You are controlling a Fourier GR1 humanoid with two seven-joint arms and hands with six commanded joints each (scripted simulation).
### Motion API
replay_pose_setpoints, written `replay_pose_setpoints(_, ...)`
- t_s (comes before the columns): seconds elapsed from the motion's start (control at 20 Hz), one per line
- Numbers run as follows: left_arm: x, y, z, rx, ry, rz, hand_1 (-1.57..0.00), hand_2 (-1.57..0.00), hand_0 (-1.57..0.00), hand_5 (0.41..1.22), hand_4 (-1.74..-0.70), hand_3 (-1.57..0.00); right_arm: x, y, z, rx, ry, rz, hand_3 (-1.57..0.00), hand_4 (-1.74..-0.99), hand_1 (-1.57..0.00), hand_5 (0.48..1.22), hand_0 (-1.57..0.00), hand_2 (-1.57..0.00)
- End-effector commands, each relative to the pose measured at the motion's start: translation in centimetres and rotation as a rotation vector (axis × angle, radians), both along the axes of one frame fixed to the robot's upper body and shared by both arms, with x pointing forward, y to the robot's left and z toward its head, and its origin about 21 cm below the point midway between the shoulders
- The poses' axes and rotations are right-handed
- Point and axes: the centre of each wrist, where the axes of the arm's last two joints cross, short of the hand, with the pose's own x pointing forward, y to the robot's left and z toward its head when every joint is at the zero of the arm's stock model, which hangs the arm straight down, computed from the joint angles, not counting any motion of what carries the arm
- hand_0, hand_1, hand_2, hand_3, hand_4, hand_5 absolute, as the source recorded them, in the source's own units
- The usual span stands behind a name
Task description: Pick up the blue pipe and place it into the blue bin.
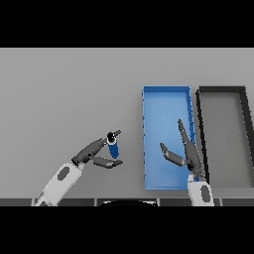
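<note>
Judging from its look, the blue pipe (pixel 113 148) is a short, stiff and light piece, probably smooth and a little slippery, so it is better to take it around the middle of its body and not at the dark end on top. It stands nearly upright on the grey table (pixel 64 99), to the left of the blue bin (pixel 146 149) and just beside it, not inside. The left hand (pixel 94 154) is at the pipe from the side away from the bin: its fingers reach to the top of the pipe and the thumb lies under its lower end, not curled around it, so the hand seems not yet closed on the pipe. The right hand (pixel 186 154) hangs over the bin with straight fingers spread apart, holding nothing. A dark bin (pixel 243 99) stands on the far side of the blue bin
</note>
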Motion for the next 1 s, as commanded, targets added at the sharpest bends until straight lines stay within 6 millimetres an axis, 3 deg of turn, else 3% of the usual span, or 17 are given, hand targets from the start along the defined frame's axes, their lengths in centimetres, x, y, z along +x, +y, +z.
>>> replay_pose_setpoints(0.0, 0.1, -0.4, -0.1, -0.04, 0.004, -0.012, 0.0, 0.0, 0.0, 0.479, -1.15, 0.0, 0.0, 0.2, -0.1, 0.009, -0.011, 0.006, 0.0, -1.202, 0.0, 0.606, 0.0, 0.0)
replay_pose_setpoints(0.2, 0.7, -2.1, -0.3, -0.124, 0.015, -0.004, 0.0, -0.04, 0.0, 0.558, -1.24, -0.01, 0.2, -0.2, 0.4, 0.008, -0.013, -0.004, 0.0, -1.204, 0.0, 0.605, 0.0, 0.0)
replay_pose_setpoints(0.25, 0.5, -2.2, -0.3, -0.15, 0.011, 0.001, -0.04, -0.11, 0.0, 0.585, -1.27, -0.04, 0.2, -0.2, 0.2, -0.002, -0.01, -0.003, 0.0, -1.196, 0.0, 0.603, 0.0, 0.0)
replay_pose_setpoints(0.35, 0.6, -2.2, -0.7, -0.141, 0.031, 0.024, -0.26, -0.36, -0.1, 0.651, -1.32, -0.22, 0.0, -0.2, 0.1, 0.01, -0.002, -0.002, 0.0, -1.198, 0.0, 0.605, 0.0, 0.0)
replay_pose_setpoints(0.45, 0.2, -3.3, -0.9, -0.19, 0.059, 0.03, -0.68, -0.73, -0.5, 0.856, -1.42, -0.7, 0.0, -0.1, 0.3, 0.009, 0.0, -0.001, 0.0, -1.196, 0.0, 0.604, 0.0, 0.0)
replay_pose_setpoints(0.55, 0.1, -3.6, -0.9, -0.171, 0.05, 0.012, -1.0, -1.03, -0.89, 0.988, -1.53, -1.01, 0.0, -0.4, 0.4, 0.012, -0.004, 0.003, 0.0, -1.195, 0.0, 0.604, 0.0, 0.0)
replay_pose_setpoints(0.7, -0.3, -3.9, -1.4, -0.196, 0.002, -0.023, -1.28, -1.3, -1.22, 1.101, -1.63, -1.22, 0.0, -0.3, 0.3, 0.01, -0.006, 0.003, 0.0, -1.195, 0.0, 0.603, 0.0, 0.0)
replay_pose_setpoints(0.8, -0.6, -4.2, -1.3, -0.202, -0.014, -0.022, -1.38, -1.4, -1.35, 1.144, -1.67, -1.32, 0.1, -0.1, 0.0, 0.012, 0.013, 0.006, 0.0, -1.19, 0.0, 0.6, 0.0, 0.0)
replay_pose_setpoints(0.95, -0.6, -5.2, 0.4, -0.259, -0.06, -0.01, -1.48, -1.48, -1.46, 1.182, -1.7, -1.41, 0.3, 0.0, 0.3, 0.008, -0.002, 0.012, 0.0, -1.189, 0.0, 0.603, 0.0, 0.0)
